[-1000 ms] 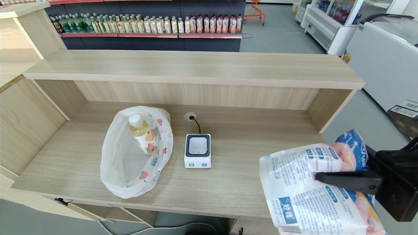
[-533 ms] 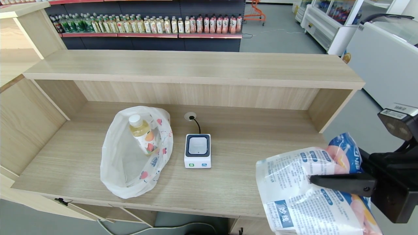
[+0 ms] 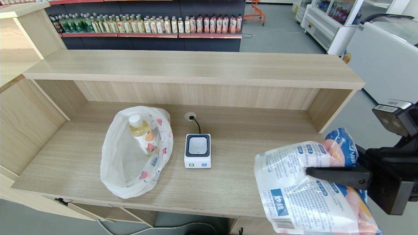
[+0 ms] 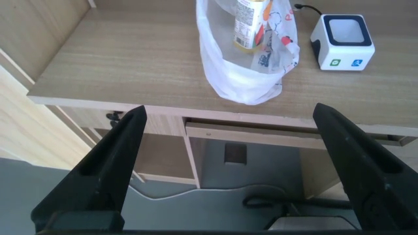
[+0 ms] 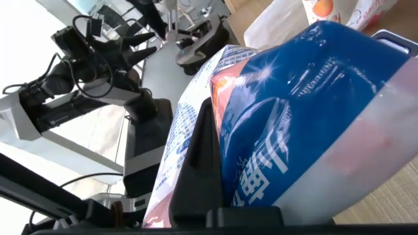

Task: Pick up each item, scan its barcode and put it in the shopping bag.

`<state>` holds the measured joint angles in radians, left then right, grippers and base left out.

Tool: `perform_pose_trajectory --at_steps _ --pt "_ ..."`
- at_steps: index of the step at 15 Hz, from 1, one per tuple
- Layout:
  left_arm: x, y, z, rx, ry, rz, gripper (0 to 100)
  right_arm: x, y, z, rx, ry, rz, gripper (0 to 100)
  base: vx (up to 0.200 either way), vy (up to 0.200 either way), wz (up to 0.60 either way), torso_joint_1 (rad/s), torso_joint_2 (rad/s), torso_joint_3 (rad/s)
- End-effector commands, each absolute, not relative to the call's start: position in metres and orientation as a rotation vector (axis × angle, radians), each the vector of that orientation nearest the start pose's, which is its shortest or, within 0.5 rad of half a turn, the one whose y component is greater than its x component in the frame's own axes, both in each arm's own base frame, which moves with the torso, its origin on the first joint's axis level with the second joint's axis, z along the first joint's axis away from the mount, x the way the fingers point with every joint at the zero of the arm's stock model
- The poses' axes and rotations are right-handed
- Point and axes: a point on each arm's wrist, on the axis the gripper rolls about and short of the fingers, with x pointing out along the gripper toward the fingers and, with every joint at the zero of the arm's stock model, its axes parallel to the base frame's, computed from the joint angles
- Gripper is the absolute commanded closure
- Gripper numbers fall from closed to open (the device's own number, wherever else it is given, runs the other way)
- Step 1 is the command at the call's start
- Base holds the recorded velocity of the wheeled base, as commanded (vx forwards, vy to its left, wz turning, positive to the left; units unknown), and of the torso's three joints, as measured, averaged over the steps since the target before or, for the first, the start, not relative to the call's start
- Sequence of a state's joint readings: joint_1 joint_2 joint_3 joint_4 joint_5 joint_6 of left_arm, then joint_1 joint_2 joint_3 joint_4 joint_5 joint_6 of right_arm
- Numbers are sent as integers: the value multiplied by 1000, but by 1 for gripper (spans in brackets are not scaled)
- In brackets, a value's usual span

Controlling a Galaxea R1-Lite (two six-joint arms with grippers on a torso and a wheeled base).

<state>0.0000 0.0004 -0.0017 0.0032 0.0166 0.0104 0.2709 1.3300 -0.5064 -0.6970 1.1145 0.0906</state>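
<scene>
The right gripper (image 3: 310,172) is clenched on a packet (image 3: 290,192). 1 black finger lies across the front of the packet. The other finger is hidden behind it. The packet is white with blue print, and its far side is blue and pink. It hangs in the air near the front right corner of the counter (image 3: 248,140). A barcode (image 3: 282,224) shows at the low end of the packet.

A small white scanner (image 3: 197,150) sits in the middle of the counter, well apart from the packet. It has a dark window on top. A black cable (image 3: 196,124) runs from its back to a round hole in the counter.

The shopping bag (image 3: 130,176) lies just beside the scanner, on the left. It is white with little red shapes, and its mouth is open. 1 bottle (image 3: 142,133) is inside the bag. The bottle has a white cap and a yellow drink in it. I cannot tell if it stands straight or leans.

The left gripper (image 4: 230,112) is released, with its 2 black fingers spread wide apart. It is in front of the counter, higher than the top, near the bag's side.

Behind the counter, a shelf (image 3: 147,34) holds long rows of bottles. White freezers (image 3: 382,55) stand off to the right.
</scene>
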Motion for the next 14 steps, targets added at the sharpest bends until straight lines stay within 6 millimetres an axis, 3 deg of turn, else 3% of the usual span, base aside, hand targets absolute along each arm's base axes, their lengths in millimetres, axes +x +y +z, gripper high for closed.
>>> perform_pose_trajectory --at_steps 1,14 --pt "-23 0 76 11 2 18 0 179 71 202 131 189 1379 100 0 0 0 0 0 0" --pt "-23 0 76 11 2 17 0 177 69 205 122 171 1374 100 0 0 0 0 0 0"
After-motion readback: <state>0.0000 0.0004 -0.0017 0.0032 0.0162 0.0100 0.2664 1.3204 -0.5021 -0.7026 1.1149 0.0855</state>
